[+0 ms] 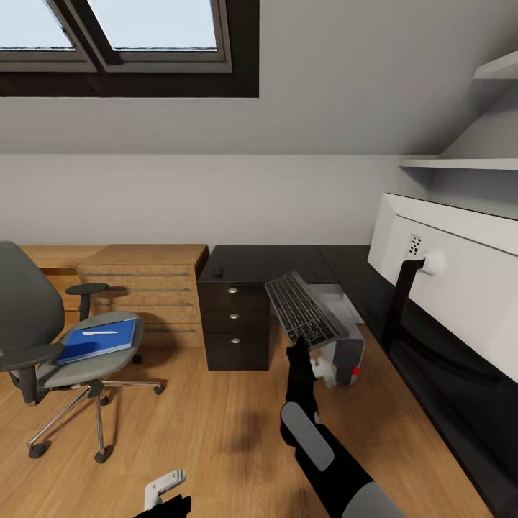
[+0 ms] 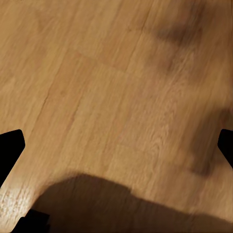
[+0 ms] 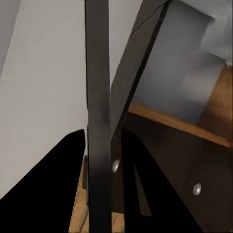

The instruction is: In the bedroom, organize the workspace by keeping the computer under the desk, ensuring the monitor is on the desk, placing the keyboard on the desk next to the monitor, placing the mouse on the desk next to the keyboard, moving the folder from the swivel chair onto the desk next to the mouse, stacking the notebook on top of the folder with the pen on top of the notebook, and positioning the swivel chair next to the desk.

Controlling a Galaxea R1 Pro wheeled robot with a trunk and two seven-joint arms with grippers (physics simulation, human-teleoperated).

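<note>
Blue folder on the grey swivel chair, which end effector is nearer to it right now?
Left. The left end effector hangs low over the floor, below the flat blue folder; the right end effector holds the dark grey keyboard farther off by the desk.

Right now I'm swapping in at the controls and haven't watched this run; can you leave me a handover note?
Right hand: shut on the keyboard, held tilted in the air above the computer, beside the desk.
Left hand: open, empty, low over the floor.
Done: monitor stands on the desk, computer sits under it, mouse on the desk's far part.
Left: set the keyboard by the monitor, bring the mouse beside it, move the folder off the chair, stack notebook and pen, roll the chair over.
</note>
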